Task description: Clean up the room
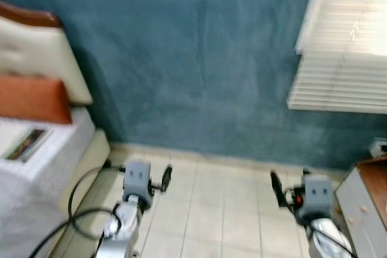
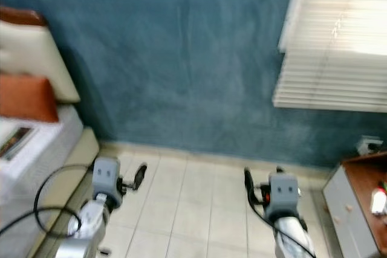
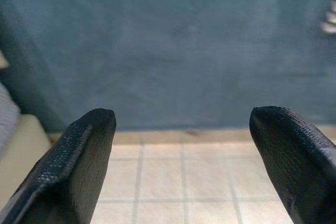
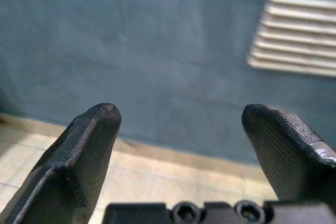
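Before a blue wall (image 1: 199, 58), both arms hang over a pale tiled floor (image 1: 224, 209). Left hand (image 3: 181, 150) and right hand (image 4: 178, 140) each hold their fingers wide apart, gripping nothing. At the left stands a bed (image 1: 36, 167) bearing an orange pillow (image 1: 33, 98). White blinds (image 1: 341, 46) hang upper right, above a wooden dresser (image 1: 366, 200).

Pale tiled floor (image 1: 224, 209) spreads beneath and ahead of both grippers up to the blue wall. Left of the left gripper (image 1: 167, 176) stands a bed (image 1: 36, 173) with a white cover, carrying an orange pillow (image 1: 33, 99) and a flat book-like item (image 1: 27, 143). Right of the right gripper (image 1: 275, 188), a brown-topped cabinet (image 2: 363, 176) holds a small bottle (image 2: 379, 200).
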Controlling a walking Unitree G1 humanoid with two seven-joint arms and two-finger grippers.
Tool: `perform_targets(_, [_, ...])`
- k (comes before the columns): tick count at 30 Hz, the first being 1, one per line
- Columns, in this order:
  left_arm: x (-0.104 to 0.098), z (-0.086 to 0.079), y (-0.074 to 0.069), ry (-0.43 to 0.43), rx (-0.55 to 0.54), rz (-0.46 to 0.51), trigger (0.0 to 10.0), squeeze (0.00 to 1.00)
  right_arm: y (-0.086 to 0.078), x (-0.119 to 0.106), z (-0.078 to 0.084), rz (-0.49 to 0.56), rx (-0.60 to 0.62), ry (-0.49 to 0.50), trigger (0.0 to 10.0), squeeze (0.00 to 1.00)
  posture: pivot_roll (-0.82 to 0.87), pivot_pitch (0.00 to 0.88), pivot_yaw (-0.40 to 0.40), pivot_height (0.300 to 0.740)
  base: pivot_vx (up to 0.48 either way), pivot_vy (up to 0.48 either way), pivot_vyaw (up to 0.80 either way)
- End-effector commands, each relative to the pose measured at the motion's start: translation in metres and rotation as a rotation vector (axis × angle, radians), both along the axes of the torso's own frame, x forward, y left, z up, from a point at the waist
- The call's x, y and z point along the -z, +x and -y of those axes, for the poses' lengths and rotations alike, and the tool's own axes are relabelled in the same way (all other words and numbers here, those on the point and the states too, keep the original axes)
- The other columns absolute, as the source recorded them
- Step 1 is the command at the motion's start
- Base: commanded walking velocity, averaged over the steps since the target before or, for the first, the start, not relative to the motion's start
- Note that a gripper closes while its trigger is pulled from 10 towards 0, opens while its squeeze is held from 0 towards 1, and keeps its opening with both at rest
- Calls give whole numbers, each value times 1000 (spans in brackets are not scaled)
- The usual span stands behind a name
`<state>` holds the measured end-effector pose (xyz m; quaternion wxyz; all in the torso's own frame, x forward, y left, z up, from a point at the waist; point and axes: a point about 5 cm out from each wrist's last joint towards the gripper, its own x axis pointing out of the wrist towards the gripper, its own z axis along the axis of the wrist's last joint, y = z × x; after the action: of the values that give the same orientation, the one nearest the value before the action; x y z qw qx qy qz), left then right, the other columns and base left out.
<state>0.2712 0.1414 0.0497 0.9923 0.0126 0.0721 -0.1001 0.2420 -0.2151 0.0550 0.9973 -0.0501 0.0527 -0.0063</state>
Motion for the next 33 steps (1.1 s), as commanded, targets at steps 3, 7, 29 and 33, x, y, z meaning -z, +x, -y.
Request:
perform_targets(3, [-1,-2,2,1,-5,0,10000,0,2,-1,-7,6,-21,5,10000,0,-99,0,2,740,480,0,-800])
perform_targets(7, [1,-1,1,-5,0,-3,10000,0,1,-2,-6,16,-21,3,10000,0,-102,0,4,740,480,0,-209])
perform_targets(29, [2,-7,-1,-13,-32,-6,10000,0,0,2,-11,-8,-46,55,10000,0,-91,0,3,740,480,0,0])
perform_targets(33, [2,-10,-2,-19,-52,-2,10000,0,0,2,-12,-12,-55,62,10000,0,-89,0,3,740,360,0,0])
